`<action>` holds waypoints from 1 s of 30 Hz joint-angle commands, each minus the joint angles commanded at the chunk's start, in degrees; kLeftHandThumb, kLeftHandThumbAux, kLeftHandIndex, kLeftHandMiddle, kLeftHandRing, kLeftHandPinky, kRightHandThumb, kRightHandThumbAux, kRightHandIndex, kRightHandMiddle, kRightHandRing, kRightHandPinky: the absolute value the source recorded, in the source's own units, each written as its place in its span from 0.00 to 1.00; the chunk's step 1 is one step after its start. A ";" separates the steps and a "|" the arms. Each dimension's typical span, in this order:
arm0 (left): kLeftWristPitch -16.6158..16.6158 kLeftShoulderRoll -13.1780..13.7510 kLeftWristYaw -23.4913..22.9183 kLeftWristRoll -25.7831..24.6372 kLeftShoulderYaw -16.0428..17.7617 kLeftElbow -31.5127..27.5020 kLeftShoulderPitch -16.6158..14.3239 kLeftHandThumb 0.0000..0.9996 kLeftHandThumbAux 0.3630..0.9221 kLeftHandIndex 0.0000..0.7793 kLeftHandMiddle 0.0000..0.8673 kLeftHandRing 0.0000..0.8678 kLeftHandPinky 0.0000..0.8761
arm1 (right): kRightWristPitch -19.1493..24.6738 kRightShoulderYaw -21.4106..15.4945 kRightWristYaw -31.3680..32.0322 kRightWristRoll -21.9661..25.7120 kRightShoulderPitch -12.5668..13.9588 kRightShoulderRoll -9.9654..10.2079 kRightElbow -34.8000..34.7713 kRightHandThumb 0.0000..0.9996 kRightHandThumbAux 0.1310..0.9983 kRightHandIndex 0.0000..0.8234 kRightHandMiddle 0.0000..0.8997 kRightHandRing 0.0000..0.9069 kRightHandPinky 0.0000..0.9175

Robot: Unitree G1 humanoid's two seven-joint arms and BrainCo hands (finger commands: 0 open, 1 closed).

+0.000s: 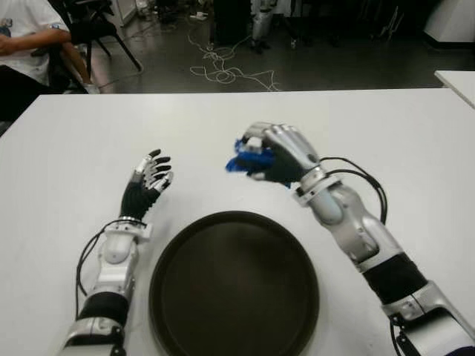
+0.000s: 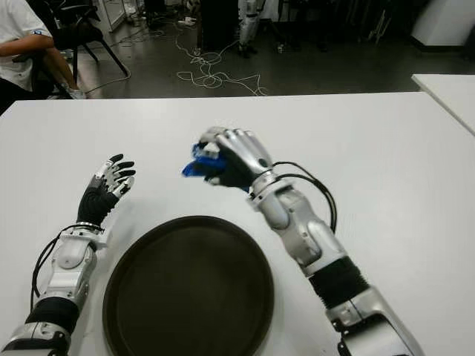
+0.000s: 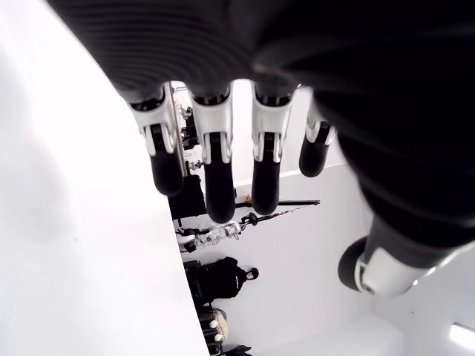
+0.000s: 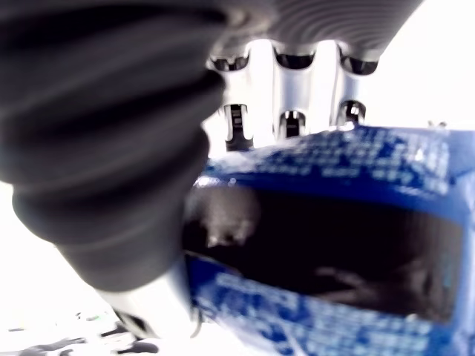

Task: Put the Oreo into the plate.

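Observation:
My right hand [image 1: 261, 154] is curled around a blue Oreo pack [image 1: 242, 160], held above the white table [image 1: 386, 141] just beyond the far rim of the dark round plate [image 1: 234, 285]. The right wrist view shows the blue Oreo pack [image 4: 334, 245] pressed against the palm with the fingers [image 4: 291, 96] wrapped over it. Left of the plate, my left hand [image 1: 151, 175] has its fingers spread and holds nothing. The left wrist view shows its straight fingers [image 3: 219, 167] over the table.
A person in a white shirt [image 1: 22, 37] sits at the far left behind the table. Cables [image 1: 223, 70] lie on the floor beyond the far edge. A second white table corner [image 1: 456, 80] shows at the right.

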 joint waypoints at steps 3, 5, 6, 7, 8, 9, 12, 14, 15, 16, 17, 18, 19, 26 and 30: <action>0.23 0.00 -0.12 -0.20 0.06 -0.10 -0.05 0.10 0.43 0.15 0.26 0.25 0.22 | -0.34 1.03 0.90 0.25 0.91 0.19 -1.44 0.07 0.95 0.68 0.83 0.84 0.82; 0.31 0.02 -0.12 -0.22 0.05 -0.14 -0.05 0.10 0.43 0.15 0.27 0.26 0.23 | -0.57 1.29 1.32 0.50 1.25 0.19 -2.01 0.10 0.94 0.68 0.83 0.84 0.81; 0.41 0.04 -0.02 -0.15 0.03 -0.18 -0.02 0.09 0.43 0.15 0.27 0.26 0.23 | -0.91 1.54 1.37 0.60 1.51 0.26 -2.11 0.11 0.94 0.68 0.83 0.84 0.81; 0.61 0.08 0.25 0.07 -0.04 -0.34 0.09 0.09 0.43 0.15 0.27 0.26 0.23 | -1.95 2.50 0.92 0.55 2.34 0.54 -1.50 0.32 0.85 0.62 0.83 0.84 0.82; 0.76 0.11 0.44 0.24 -0.09 -0.45 0.16 0.09 0.43 0.15 0.27 0.26 0.22 | -2.71 3.21 0.59 0.51 2.95 0.74 -1.05 0.39 0.82 0.60 0.83 0.84 0.83; 0.85 0.13 0.57 0.35 -0.13 -0.52 0.21 0.09 0.43 0.15 0.26 0.26 0.22 | -3.23 3.65 0.37 0.47 3.35 0.88 -0.73 0.50 0.78 0.57 0.84 0.84 0.83; 0.87 0.18 1.00 0.67 -0.18 -0.54 0.29 0.10 0.43 0.15 0.26 0.25 0.21 | -5.80 4.59 -0.33 0.53 4.35 0.42 0.53 0.63 0.72 0.54 0.85 0.85 0.84; 0.82 0.19 1.25 0.84 -0.20 -0.55 0.35 0.11 0.42 0.15 0.26 0.25 0.21 | -7.19 4.86 -0.27 0.73 4.47 0.15 1.16 0.66 0.71 0.53 0.85 0.86 0.85; 0.80 0.18 1.33 0.90 -0.21 -0.57 0.39 0.11 0.42 0.15 0.25 0.25 0.21 | -7.73 4.89 -0.08 0.88 4.43 0.04 1.32 0.67 0.70 0.53 0.85 0.86 0.84; 0.71 0.15 1.40 0.94 -0.21 -0.57 0.42 0.11 0.42 0.15 0.25 0.25 0.21 | -8.35 4.95 0.60 1.22 4.21 -0.12 1.36 0.68 0.70 0.53 0.86 0.86 0.84; 0.60 0.13 1.44 0.97 -0.22 -0.56 0.47 0.12 0.42 0.15 0.25 0.25 0.21 | -8.86 5.13 1.79 1.58 3.90 -0.38 1.24 0.68 0.70 0.53 0.85 0.86 0.84; 0.53 0.11 1.47 0.99 -0.23 -0.56 0.50 0.11 0.42 0.14 0.26 0.25 0.20 | -9.21 5.21 2.62 1.78 3.71 -0.52 1.17 0.69 0.69 0.53 0.85 0.86 0.84; 0.46 0.08 1.46 0.98 -0.25 -0.56 0.52 0.11 0.41 0.14 0.26 0.25 0.20 | -9.41 5.41 3.43 1.70 3.52 -0.65 1.12 0.69 0.69 0.53 0.85 0.86 0.84; 0.94 0.09 1.32 0.95 -0.36 -0.86 0.56 0.09 0.41 0.14 0.26 0.24 0.18 | -9.40 6.23 6.32 -0.10 2.83 -1.02 0.11 0.69 0.69 0.53 0.85 0.85 0.84; 1.20 0.00 1.36 0.91 -0.40 -1.36 0.62 0.07 0.44 0.14 0.26 0.25 0.18 | -10.22 6.23 5.64 -0.02 4.91 -1.48 -1.94 0.69 0.69 0.53 0.84 0.85 0.83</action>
